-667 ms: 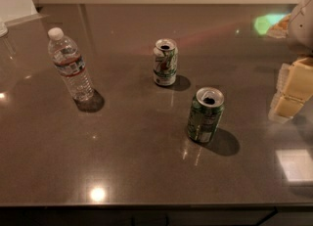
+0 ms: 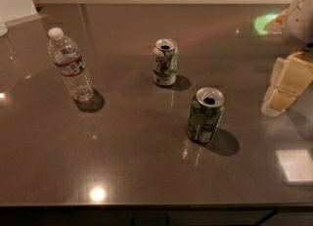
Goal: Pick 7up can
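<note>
Tool (image 2: 284,87) at right edge, 7up can (image 2: 165,62) well apart.

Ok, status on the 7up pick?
Claw at right edge, touching nothing. 7up can upright mid-table, untouched. Green can nearer claw, may crowd approach.

One camera: set high, facing down over the table (image 2: 146,181), fairly near. End effector (image 2: 284,88) at right edge.

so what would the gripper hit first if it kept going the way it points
The gripper, at the right edge, seems aimed down and slightly left, so probably the bare tabletop, right of the dark green can; the 7up can lies off that line.
</note>
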### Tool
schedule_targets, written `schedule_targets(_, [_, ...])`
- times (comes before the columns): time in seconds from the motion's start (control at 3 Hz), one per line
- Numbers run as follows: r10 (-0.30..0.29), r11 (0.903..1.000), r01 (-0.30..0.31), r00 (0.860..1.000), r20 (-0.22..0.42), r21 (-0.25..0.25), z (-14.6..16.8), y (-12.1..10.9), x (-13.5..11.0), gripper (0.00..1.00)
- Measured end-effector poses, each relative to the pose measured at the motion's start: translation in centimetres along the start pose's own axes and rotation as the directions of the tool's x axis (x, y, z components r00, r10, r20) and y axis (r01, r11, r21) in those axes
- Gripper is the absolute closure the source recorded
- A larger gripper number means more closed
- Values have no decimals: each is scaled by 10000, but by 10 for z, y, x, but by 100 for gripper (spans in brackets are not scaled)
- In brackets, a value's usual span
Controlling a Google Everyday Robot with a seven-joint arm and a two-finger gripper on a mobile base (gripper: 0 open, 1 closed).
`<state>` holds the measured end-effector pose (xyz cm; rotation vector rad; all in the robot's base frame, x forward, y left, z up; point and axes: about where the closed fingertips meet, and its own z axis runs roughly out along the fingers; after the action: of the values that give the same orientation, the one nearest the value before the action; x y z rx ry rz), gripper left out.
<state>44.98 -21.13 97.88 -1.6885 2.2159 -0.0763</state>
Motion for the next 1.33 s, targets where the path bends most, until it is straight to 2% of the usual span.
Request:
schedule_targets(0.67, [479,9989,-475,9897,1347,-62,25,-45,-40,0])
schedule_targets(1.33, [1079,9939,-1005,9713,2121,-454,59,-88,-92,0])
